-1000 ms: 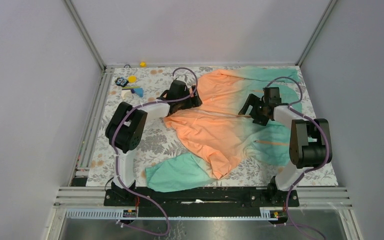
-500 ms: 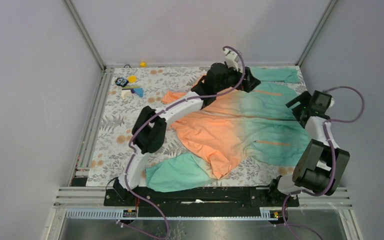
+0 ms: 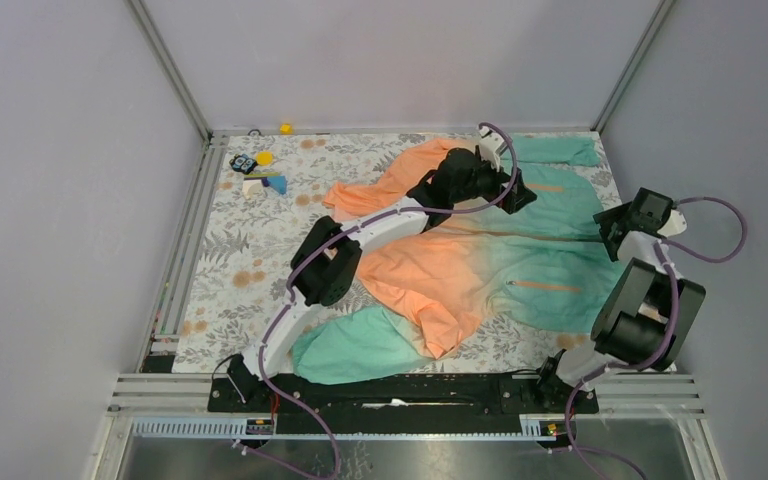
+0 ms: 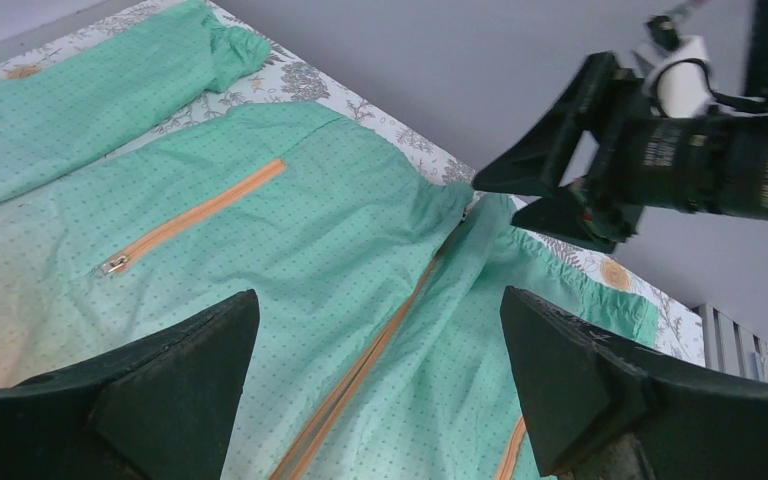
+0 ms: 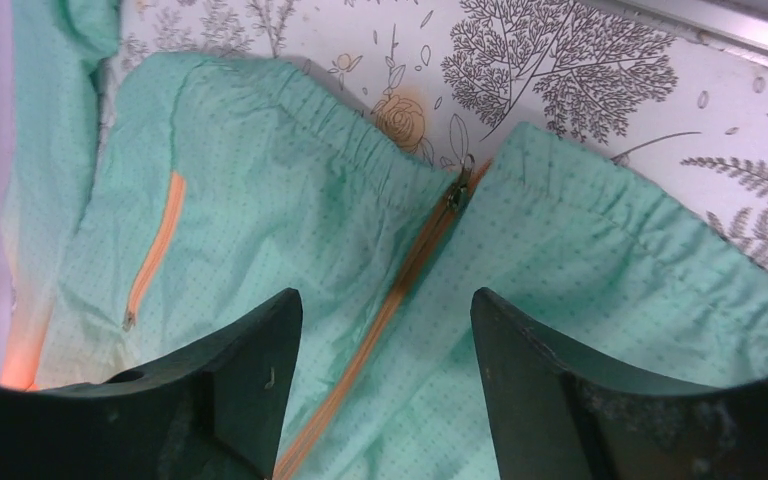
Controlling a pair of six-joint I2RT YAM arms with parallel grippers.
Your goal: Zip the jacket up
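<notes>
The jacket lies spread on the table, orange at the left and mint-teal at the right. My left gripper hovers open over its teal back-right part. In the left wrist view its jaws stand wide apart above the orange main zipper, and a pocket zipper lies to the left. My right gripper is at the jacket's right hem. In the right wrist view it is open over the zipper, whose slider sits at the hem. It holds nothing.
Small toys and a yellow ball lie at the back left. A teal sleeve reaches the table's front edge. The right wall and the table's metal rail stand close behind the hem.
The jacket stayed spread flat. My left arm swung from the back middle a little to the right. My right arm swung out to the right hem.
</notes>
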